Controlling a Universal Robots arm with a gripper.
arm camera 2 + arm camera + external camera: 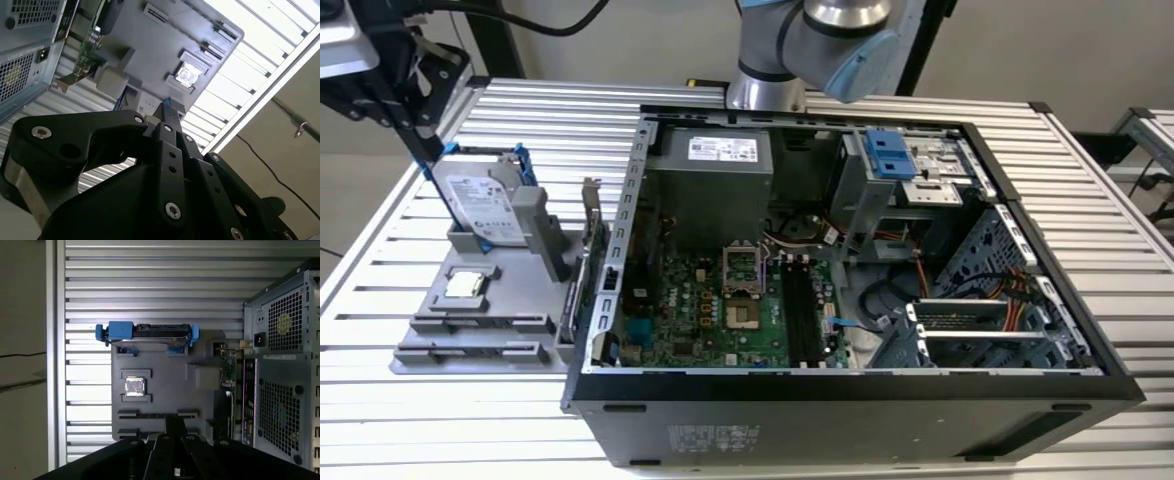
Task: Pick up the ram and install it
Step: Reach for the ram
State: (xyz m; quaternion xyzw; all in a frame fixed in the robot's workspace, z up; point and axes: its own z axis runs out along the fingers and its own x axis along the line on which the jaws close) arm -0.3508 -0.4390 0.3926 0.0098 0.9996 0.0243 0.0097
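My gripper hangs high over the grey parts holder at the exterior view's left, just above the hard drive's corner. In both wrist views the black fingers meet at one narrow tip, and I see nothing between them. The ram is hidden: I make out no blue stick in the holder's long slots or at the fingers. The open computer case lies on its side at the centre. Its green motherboard faces up, with long black slots.
On the holder stand a hard drive in a blue caddy, a square silver chip and a green expansion card beside the case wall. The ribbed metal table reaches all round. The arm's base is behind the case.
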